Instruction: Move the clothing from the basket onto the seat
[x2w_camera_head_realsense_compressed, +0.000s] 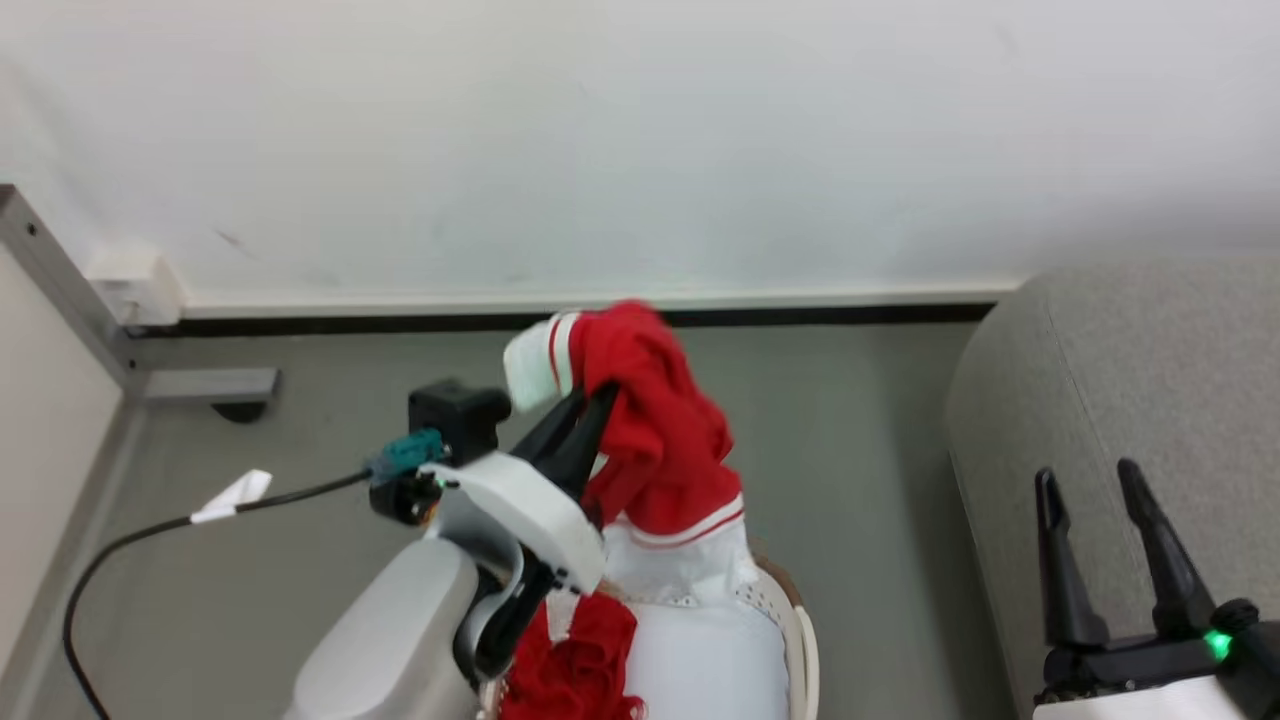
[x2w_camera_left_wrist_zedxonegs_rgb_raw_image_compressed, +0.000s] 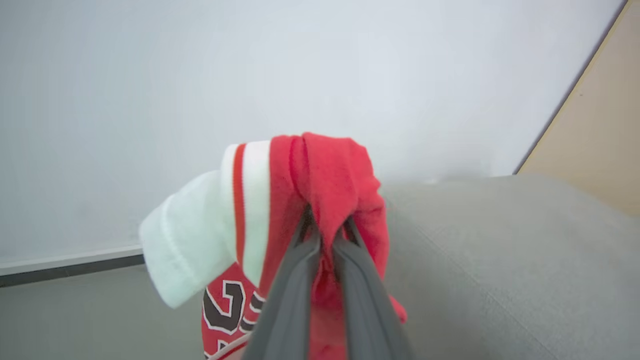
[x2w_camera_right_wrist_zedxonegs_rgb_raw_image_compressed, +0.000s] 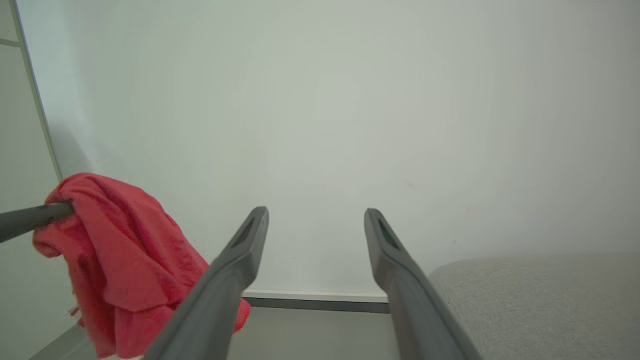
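1. Clothing: one red garment hangs above the basket, clamped in my left end effector. Behind it are the grey floor and the white wall.
2. Left end effector: the two dark fingers are pressed almost together, with a fold of red cloth pinched between them near the tips. The left wrist view confirms the grip.
3. Held garment, detail: a white cuff with a red stripe sticks out to the left of the fingers. In the left wrist view a black logo outlined in white shows on the red cloth below the cuff. The lower end is a white panel edged in thin red stripes, and it reaches down to the basket's mouth. I cannot tell whether it touches what lies inside.
4. Basket: it sits at the bottom of the head view, directly under the held clothing and partly hidden by my left arm. A second red garment lies inside at its left, beside white material.
5. Right end effector: the fingers are spread wide and point upward with nothing between them. It shows against the near edge of the sofa.
6. Sofa: light grey with a rounded edge, it stands to the right of the basket, well apart from the held garment.
7. Floor, left side: a black cable carrying a white tag.
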